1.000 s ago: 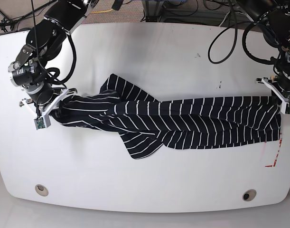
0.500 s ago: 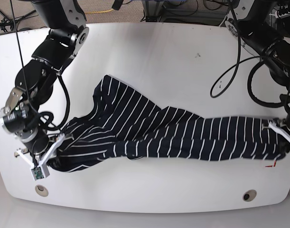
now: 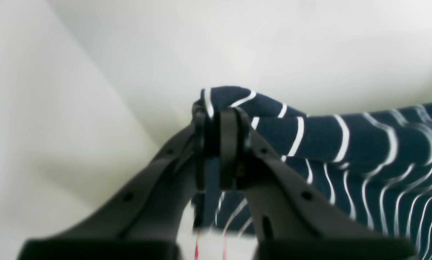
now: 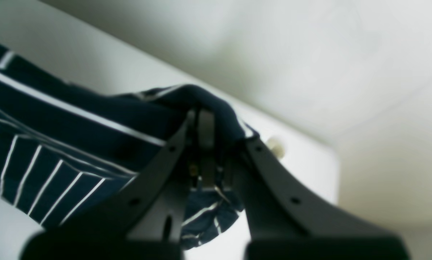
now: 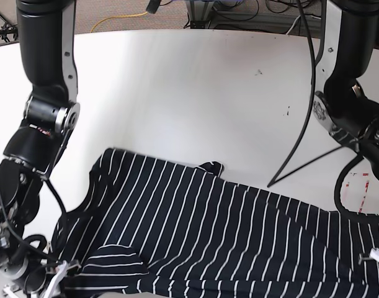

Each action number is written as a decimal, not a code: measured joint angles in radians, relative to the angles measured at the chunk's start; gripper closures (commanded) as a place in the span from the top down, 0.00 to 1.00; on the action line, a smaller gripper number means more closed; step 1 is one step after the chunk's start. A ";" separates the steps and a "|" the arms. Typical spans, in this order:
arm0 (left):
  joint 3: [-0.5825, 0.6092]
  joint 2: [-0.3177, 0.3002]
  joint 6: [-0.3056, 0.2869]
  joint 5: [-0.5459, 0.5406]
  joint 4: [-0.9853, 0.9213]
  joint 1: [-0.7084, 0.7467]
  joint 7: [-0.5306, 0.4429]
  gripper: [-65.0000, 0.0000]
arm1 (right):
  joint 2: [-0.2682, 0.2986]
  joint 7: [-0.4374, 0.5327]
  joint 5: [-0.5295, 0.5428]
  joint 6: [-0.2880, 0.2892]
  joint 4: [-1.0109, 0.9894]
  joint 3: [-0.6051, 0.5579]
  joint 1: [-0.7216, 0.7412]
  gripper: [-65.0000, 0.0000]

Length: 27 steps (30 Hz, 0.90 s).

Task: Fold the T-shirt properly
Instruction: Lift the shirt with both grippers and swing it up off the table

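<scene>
The T-shirt (image 5: 208,236), dark navy with thin white stripes, is held up, spread wide above the near part of the white table (image 5: 195,99). My right gripper (image 5: 54,277) sits at the shirt's lower left corner in the base view. In its wrist view this gripper (image 4: 209,141) is shut on a bunched fold of the T-shirt (image 4: 56,144). My left gripper (image 5: 378,256) is at the shirt's right end, partly cut off by the frame. Up close, the left gripper (image 3: 216,130) is shut on a striped edge of the T-shirt (image 3: 346,144).
A red tape mark (image 5: 361,186) lies on the table at the right. Small dark specks (image 5: 258,72) dot the far half of the table. Black cables (image 5: 301,143) hang from the arm on the right. More cables and equipment sit beyond the far edge.
Both grippers have pulled the shirt toward the table's near edge. The shirt has gone from a narrow bunched band to a wide spread sheet. Both arms now reach far forward.
</scene>
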 measured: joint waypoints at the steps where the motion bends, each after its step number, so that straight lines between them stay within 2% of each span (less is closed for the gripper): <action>1: 0.000 -0.002 -0.001 0.000 -0.022 -0.035 0.000 0.00 | 0.009 -0.003 0.000 0.002 -0.021 -0.026 0.042 0.00; 8: -0.004 -0.032 0.003 0.015 -0.153 -0.240 0.003 0.00 | 0.008 0.002 0.009 0.002 -0.084 -0.134 0.278 0.00; 11: -0.005 -0.050 0.003 0.018 -0.212 -0.330 -0.018 0.00 | 0.023 0.024 0.014 0.001 -0.082 -0.171 0.309 0.00; 14: -0.005 -0.058 0.003 0.014 -0.246 -0.379 -0.038 0.00 | 0.031 0.001 0.015 0.001 -0.077 -0.208 0.299 0.00; 18: 0.030 -0.088 0.002 0.003 -0.277 -0.403 -0.040 0.00 | 0.031 -0.051 0.018 0.002 -0.076 -0.215 0.283 0.00; 21: 0.040 -0.090 0.002 0.010 -0.286 -0.401 -0.042 0.00 | 0.031 -0.050 0.020 0.001 -0.071 -0.217 0.290 0.00; 27: 0.041 -0.088 -0.001 -0.001 -0.286 -0.306 -0.051 0.00 | 0.050 -0.084 0.023 0.001 -0.067 -0.215 0.288 0.00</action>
